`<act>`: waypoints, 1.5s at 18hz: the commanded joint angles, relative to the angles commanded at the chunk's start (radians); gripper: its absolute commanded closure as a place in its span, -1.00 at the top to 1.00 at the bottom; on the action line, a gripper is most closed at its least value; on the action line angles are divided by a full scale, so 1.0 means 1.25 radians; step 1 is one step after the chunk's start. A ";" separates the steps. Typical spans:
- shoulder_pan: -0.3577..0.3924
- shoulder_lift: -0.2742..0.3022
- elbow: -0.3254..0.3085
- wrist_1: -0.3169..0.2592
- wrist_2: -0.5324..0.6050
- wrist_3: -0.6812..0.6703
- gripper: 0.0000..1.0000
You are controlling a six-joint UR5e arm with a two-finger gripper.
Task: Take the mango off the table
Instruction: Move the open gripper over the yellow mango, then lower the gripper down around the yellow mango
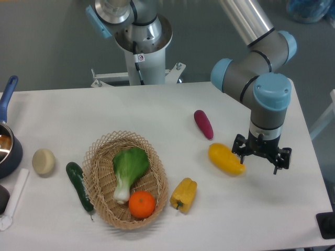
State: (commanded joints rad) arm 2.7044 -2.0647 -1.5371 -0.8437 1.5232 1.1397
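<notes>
- The hand (260,157) hangs just right of the mango (226,159); its fingertips stand out against the white table, spread wide open.
- Far left of the mango, the frame edge crops a dark pot (7,149) with a blue handle.
- A dark object (3,199) below the pot is mostly cropped.
- The black item (325,225) at the surface's (157,107) right corner is cut off.

mango (225,159) on table (157,110), gripper (260,158) just right; basket (102,157) left.

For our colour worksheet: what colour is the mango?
Yellow-orange; the smooth oval mango shows in the fixed camera view.
</notes>
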 joint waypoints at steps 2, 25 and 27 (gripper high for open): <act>-0.002 0.002 -0.007 0.001 0.006 0.000 1.00; -0.007 0.011 -0.104 -0.002 0.091 -0.316 1.00; -0.013 0.009 -0.099 -0.004 0.093 -0.417 1.00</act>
State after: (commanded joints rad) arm 2.6876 -2.0540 -1.6613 -0.8483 1.6398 0.6188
